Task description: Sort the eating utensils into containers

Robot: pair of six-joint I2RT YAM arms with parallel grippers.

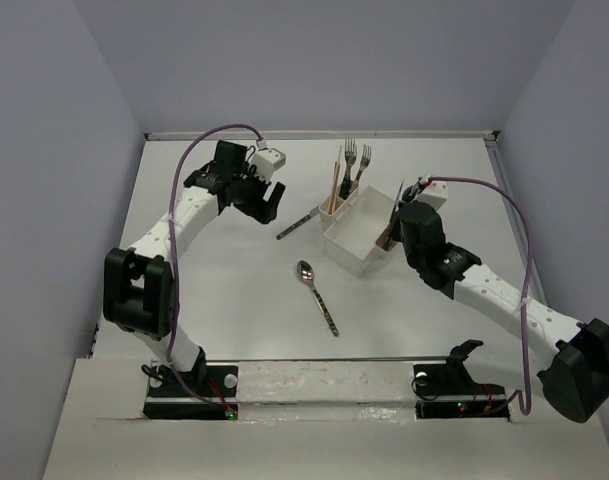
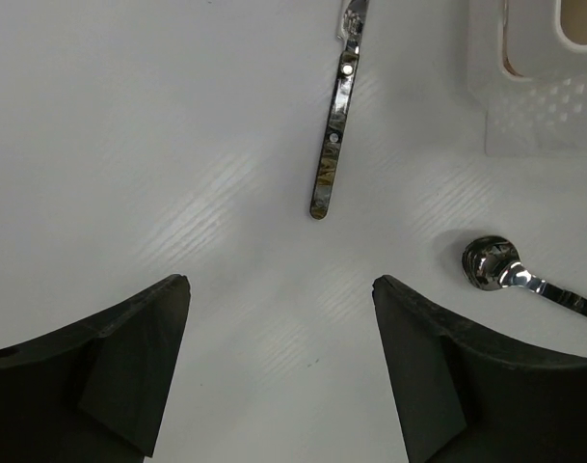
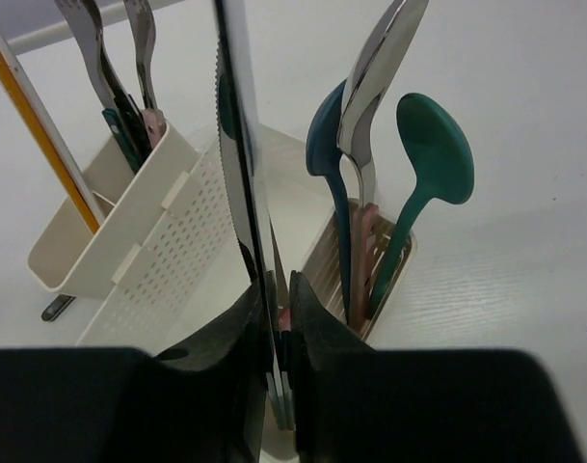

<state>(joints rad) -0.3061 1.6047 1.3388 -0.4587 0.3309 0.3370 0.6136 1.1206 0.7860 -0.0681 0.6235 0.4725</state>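
Note:
The white caddy (image 1: 356, 235) stands mid-table, with forks (image 1: 356, 155) and orange and white chopsticks (image 1: 335, 183) upright in its far-left end slot. My right gripper (image 1: 397, 222) is at the caddy's right end, shut on a serrated knife (image 3: 237, 145) held upright. In the right wrist view, a teal spoon (image 3: 433, 145), a dark blue spoon (image 3: 327, 135) and a metal spoon (image 3: 375, 68) stand in the cream-lined slot beside my right gripper (image 3: 280, 289). My left gripper (image 1: 261, 203) is open and empty above the table. A dark-handled knife (image 2: 332, 145) and a metal spoon (image 1: 316, 295) lie loose on the table.
The left wrist view shows the caddy's perforated corner (image 2: 539, 106) at upper right and the loose spoon's bowl (image 2: 491, 262) right of my left gripper (image 2: 280, 289). White walls close in the table at the back and sides.

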